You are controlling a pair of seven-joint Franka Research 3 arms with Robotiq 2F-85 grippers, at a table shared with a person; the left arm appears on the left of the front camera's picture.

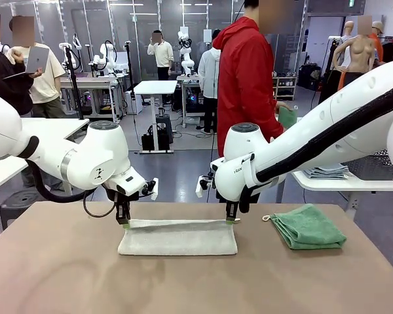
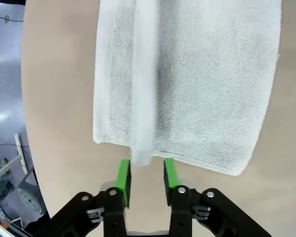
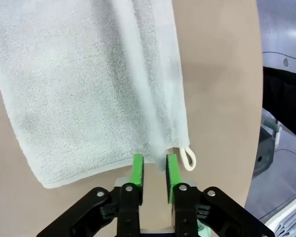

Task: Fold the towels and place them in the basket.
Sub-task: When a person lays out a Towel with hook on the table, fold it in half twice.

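The off-white towel (image 1: 178, 239) is lying doubled over at the centre of the tabletop (image 1: 85, 275), its far edge spanning between the two hands. The left hand (image 1: 124, 221), at the towel's 10 o'clock corner, is standing parted, the hem loose between its pads. The right hand (image 1: 232, 220), at 2 o'clock by the cord loop (image 3: 189, 158), is showing a narrow gap; whether it is gripping is unclear. The mint green towel (image 1: 308, 227) is sitting folded at 3 o'clock. Seemingly, more folding and the basket are remaining. A person in a red jacket (image 1: 245, 78) is standing at 12 o'clock, and nothing is blocking the cloth.
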